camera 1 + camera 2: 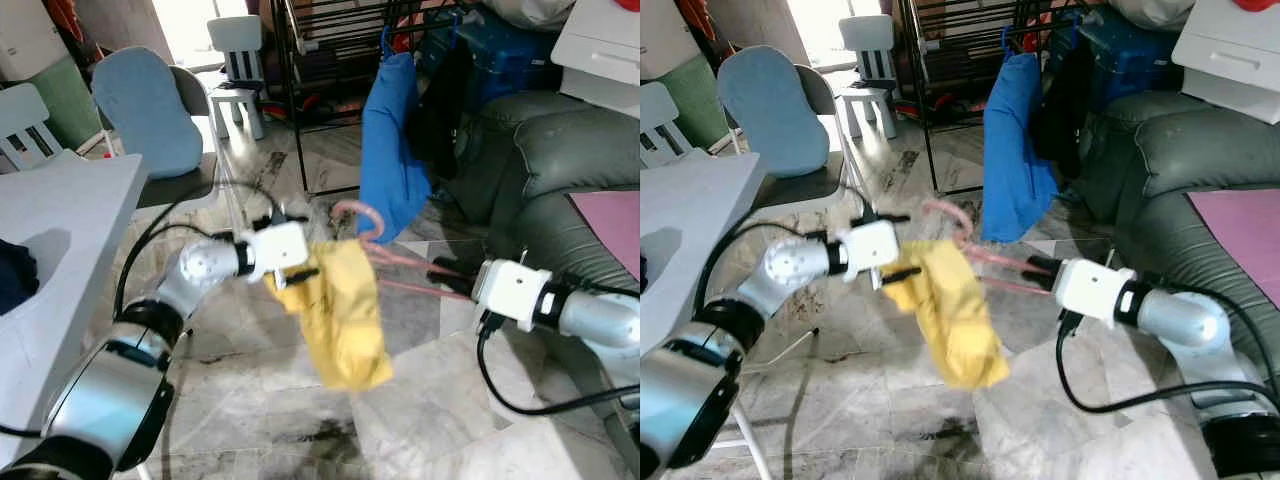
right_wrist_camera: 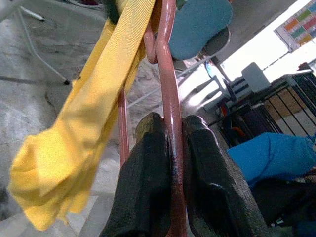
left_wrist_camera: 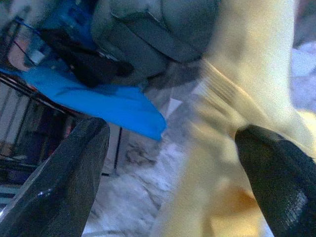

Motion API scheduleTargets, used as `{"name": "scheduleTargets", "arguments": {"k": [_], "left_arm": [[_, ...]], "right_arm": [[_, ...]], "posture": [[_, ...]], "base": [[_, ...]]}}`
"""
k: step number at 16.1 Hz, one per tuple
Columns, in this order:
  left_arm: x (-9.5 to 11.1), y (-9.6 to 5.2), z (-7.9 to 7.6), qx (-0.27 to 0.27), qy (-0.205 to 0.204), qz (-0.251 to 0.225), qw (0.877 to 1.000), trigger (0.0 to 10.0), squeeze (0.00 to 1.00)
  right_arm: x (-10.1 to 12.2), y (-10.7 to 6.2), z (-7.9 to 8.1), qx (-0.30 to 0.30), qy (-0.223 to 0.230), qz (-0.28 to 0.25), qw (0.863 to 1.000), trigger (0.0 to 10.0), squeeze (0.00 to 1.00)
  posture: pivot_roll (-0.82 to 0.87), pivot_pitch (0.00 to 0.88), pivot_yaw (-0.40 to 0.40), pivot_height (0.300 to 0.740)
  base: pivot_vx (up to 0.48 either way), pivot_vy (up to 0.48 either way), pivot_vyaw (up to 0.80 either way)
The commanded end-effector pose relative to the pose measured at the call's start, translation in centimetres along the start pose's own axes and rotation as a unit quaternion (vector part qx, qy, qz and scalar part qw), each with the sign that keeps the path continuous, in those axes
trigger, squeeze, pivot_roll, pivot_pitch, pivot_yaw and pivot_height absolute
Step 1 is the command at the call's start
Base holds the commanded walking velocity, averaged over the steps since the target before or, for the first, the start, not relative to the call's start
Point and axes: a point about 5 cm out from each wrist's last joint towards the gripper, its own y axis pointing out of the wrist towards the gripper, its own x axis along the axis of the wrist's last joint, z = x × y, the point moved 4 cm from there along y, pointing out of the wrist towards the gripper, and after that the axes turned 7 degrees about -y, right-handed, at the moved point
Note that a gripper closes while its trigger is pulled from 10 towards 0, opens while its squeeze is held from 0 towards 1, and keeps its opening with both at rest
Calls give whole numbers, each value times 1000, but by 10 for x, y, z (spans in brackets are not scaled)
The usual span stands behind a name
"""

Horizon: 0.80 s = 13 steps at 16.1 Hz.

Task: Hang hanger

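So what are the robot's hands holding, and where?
The right gripper pinches the pink hanger on one thin arm. The left gripper is open around the yellow cloth draped on it.

Marble floor (image 1: 440, 400), grey sofa (image 1: 560, 170) — black rack (image 1: 330, 60) behind

hanger (image 2: 170, 106): glossy pink plastic | yellow garment (image 1: 345, 310): matt woven cloth | floor (image 1: 440, 400): polished marbled tile
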Motion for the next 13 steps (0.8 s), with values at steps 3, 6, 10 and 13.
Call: {"name": "scheduleTargets", "arguments": {"k": [3,6,10,13], "left_arm": [[-4,-3,4,0,-8,10,1000,10000,0],[-11,-4,-10,-47,-13,24,999,4549,0],[-24,-8,-16,-70,-13,60,996,0,0],[-27,-9,-13,-66,-21,71,995,0,0]], "right_arm": [[17,3,-4,-6,-29,-33,999,10000,0],[19,4,-8,-10,-41,-38,998,10000,0],[22,4,-12,-14,-49,-43,998,10000,0],[21,3,-9,-9,-55,-40,998,10000,0]], "posture": [[-240,0,119,740],[-241,0,113,740],[-247,0,113,740],[-252,0,115,740]], "base": [[0,0,0],[0,0,0],[0,0,0],[0,0,0]]}}
